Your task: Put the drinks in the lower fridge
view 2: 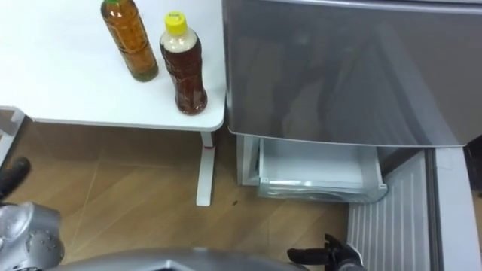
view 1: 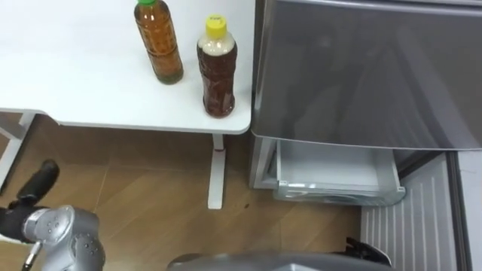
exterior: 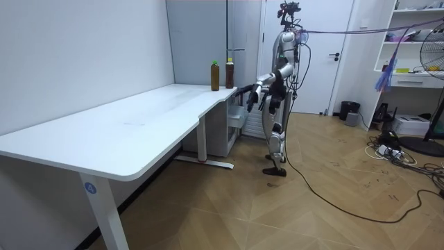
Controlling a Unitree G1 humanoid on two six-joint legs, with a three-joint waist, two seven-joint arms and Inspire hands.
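Note:
Two tea bottles stand upright on the white table (view 1: 90, 68) near its right end: one with a green cap (view 1: 159, 42) and one with a yellow cap (view 1: 217, 69), closest to the corner. Right of the table is the grey fridge (view 1: 361, 68). Its lower door (view 1: 410, 222) hangs open and a pale drawer (view 1: 331, 177) is pulled out, with nothing in it. My left hand (view 1: 36, 188) hangs low at the lower left, below the table edge, fingers relaxed and holding nothing. My right hand (view 2: 325, 255) is low in front of the open door, also holding nothing.
The table's white leg (view 1: 217, 169) stands on the wooden floor (view 1: 143, 203) to the left of the fridge. In the room view I stand at the far end of the long table (exterior: 125, 132), facing the fridge (exterior: 236, 104), arms forward.

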